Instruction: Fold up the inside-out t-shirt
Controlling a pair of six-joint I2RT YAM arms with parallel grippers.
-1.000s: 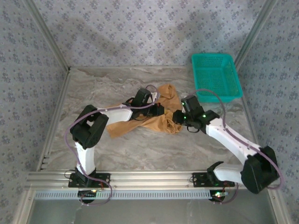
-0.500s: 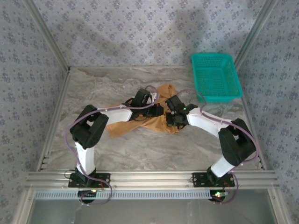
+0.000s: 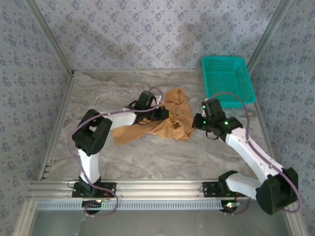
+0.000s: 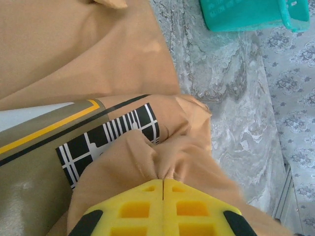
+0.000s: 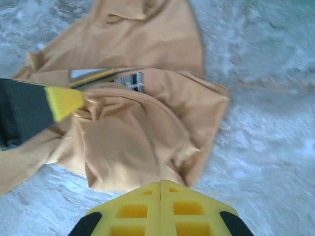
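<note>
Since the shirt point(image 3: 173, 120) looks soft, light and limp, grip hems or seams; left gripper point(image 4: 162, 182) pinches a fold, right gripper point(image 5: 161, 185) sits closed at its right edge.

Crumpled orange-tan t-shirt point(image 3: 147, 129) mid-table, left pincer point(image 3: 165, 114) on it, right pincer point(image 3: 194, 123) at its edge — teal basket point(image 3: 228, 81) beyond

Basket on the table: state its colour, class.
The basket is teal-green, clearest in the top external view.

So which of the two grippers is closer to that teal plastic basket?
The right gripper, at the right edge of the orange-tan cloth t-shirt, close by the teal plastic basket; the left gripper sits further left.
</note>
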